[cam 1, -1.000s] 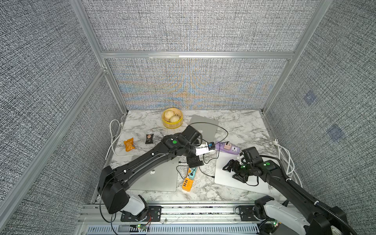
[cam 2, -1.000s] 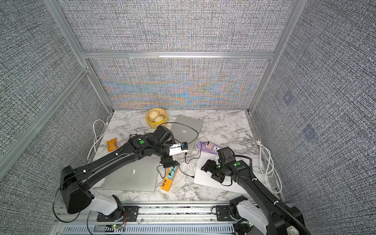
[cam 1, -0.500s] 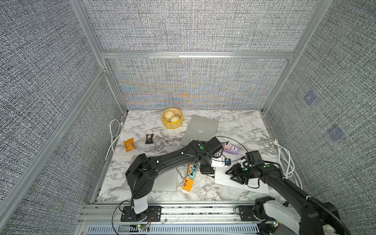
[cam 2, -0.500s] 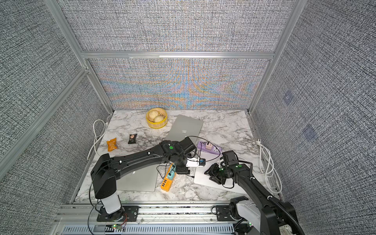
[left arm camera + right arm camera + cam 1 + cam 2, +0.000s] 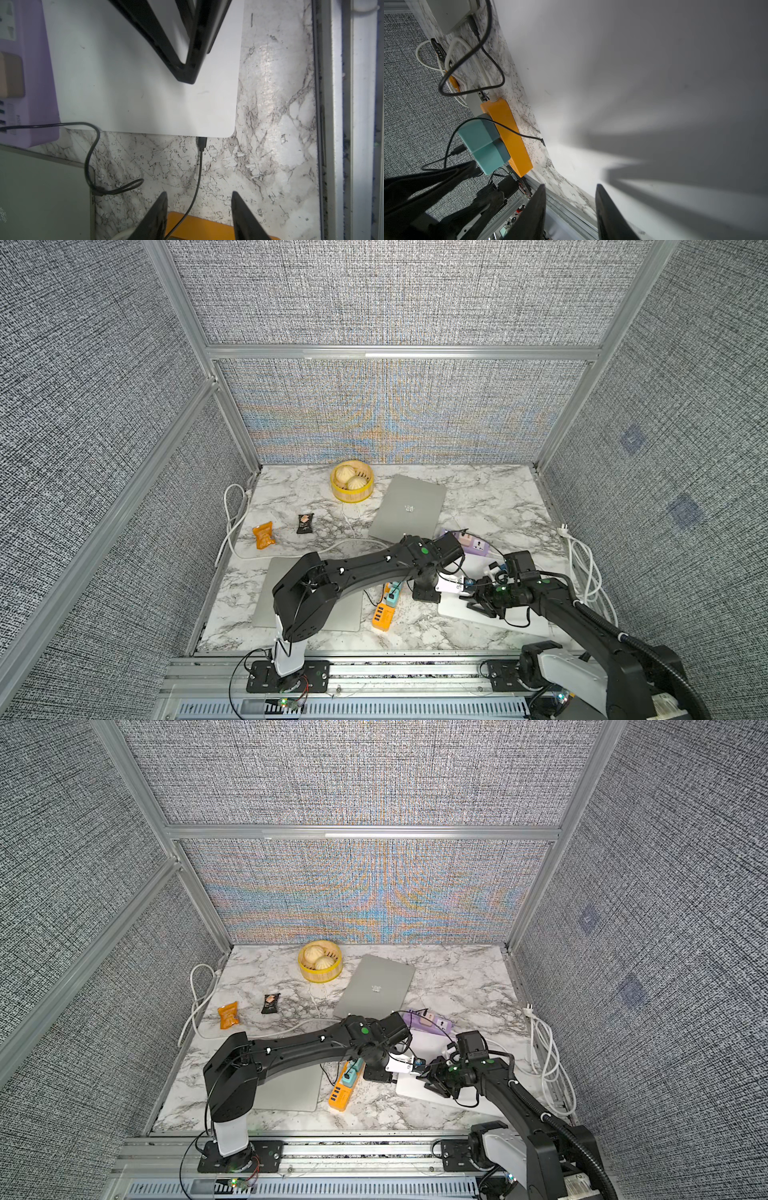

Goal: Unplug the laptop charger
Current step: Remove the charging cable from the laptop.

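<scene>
We see the left pincer [image 5: 199, 194] half-open astride the cable [image 5: 200, 166]; right pincer [image 5: 570, 186] narrow, empty, over the near-right laptop [image 5: 135, 83].

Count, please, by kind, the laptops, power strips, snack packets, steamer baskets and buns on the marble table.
Laptops: 3 - grey closed laptop, silver closed laptop, white closed laptop
Power strips: 2 - purple plastic power strip, orange plastic power strip
Snack packets: 2 - orange snack packet, black snack packet
Baskets: 1 - round yellow steamer basket
Buns: 2 - pale steamed buns
Total: 10

Grey woven walls [image 5: 374, 294], white marble tabletop [image 5: 490, 493].
</scene>
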Controlling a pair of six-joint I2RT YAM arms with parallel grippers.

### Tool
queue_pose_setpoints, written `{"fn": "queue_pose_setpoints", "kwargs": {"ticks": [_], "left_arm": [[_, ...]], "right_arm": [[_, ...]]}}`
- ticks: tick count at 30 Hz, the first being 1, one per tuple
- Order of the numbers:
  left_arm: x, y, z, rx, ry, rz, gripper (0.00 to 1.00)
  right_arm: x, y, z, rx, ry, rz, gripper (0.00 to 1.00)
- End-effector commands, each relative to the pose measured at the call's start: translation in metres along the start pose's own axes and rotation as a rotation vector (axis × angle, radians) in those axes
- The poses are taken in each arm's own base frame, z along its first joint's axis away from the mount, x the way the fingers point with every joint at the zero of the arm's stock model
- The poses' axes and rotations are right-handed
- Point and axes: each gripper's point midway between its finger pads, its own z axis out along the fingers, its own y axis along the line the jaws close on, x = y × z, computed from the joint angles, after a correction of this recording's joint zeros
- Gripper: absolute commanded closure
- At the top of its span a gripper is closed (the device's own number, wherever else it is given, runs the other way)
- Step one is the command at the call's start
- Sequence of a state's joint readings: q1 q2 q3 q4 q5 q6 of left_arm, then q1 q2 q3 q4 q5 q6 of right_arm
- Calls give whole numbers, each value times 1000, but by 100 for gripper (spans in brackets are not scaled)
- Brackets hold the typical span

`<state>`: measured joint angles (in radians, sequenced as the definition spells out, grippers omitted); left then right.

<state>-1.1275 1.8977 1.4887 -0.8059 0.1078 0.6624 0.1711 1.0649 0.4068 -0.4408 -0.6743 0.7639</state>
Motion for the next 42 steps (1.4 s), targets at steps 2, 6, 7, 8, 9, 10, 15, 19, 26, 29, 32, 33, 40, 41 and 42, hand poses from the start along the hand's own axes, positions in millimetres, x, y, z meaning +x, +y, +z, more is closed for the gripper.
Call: {"fn": "queue_pose_setpoints", "kwargs": {"ticks": [2, 6, 7, 8, 9, 10, 15, 19, 26, 29, 32, 33, 40, 41, 42], "left_arm": [[-1, -6, 6, 18, 1, 13, 51], [-2, -6, 16, 19, 2, 15, 52], [-3, -5, 19, 15, -3, 16, 52], [-3, -5, 21, 14, -4, 17, 52], [-2, -4, 24, 11, -1, 15, 53], [-3, -4, 26, 8, -1, 15, 53], [1, -4, 38, 2, -2, 21, 57], [2, -5, 46, 14, -2, 25, 59], [1, 0, 51, -8, -9, 32, 63], [4, 1, 58, 8, 12, 30, 65], [6, 0, 63, 16, 19, 40, 68], [7, -2, 65, 23, 24, 42, 68], [8, -2, 67, 18, 11, 36, 72], [7, -2, 68, 22, 9, 36, 72], [7, -3, 68, 27, 9, 34, 72]], "right_arm": [[3, 5, 2, -40, 22, -10, 60], [3, 3, 3, -47, 27, -11, 61], [2, 2, 2, -51, 25, -10, 62], [1, 1, 2, -53, 22, -7, 63], [1, 1, 3, -59, 25, -6, 64], [0, 0, 3, -63, 27, -1, 64], [0, -4, 3, -71, 43, 5, 67], [-3, -7, 2, -78, 37, 14, 68], [-3, -10, 3, -98, 42, 28, 70], [-4, -12, 3, -99, 38, 36, 70], [-5, -12, 4, -100, 40, 31, 71], [-6, -12, 4, -100, 40, 33, 71], [-5, -15, 5, -104, 44, 42, 73], [-5, -15, 5, -105, 45, 44, 73], [-5, -15, 5, -104, 44, 43, 73]]}}
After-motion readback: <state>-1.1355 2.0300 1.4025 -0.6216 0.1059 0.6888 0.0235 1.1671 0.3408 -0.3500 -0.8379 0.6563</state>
